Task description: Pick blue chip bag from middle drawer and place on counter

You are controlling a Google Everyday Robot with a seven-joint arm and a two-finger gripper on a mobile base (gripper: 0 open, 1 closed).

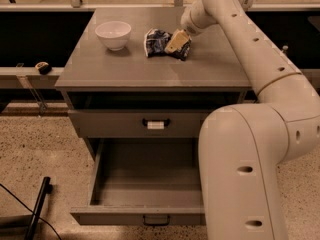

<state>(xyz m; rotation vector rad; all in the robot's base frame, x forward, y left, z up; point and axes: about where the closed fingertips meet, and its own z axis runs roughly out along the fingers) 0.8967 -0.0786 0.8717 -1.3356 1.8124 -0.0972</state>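
1. Grey smooth tabletop carries the crumpled dark-blue foil chip bag, three o'clock of a white bowl.
2. My claw sits on the bag's three o'clock edge; its grip I cannot tell.

Gripper sits low over the blue chip bag on the counter. It covers the bag's right edge, so any print there is unreadable. Arm hides the right end of the open middle drawer and of the tagged drawer. Arm is cut off by top, right and bottom edges. Small dark object on left ledge is too small to name. Black pole runs off the bottom edge.
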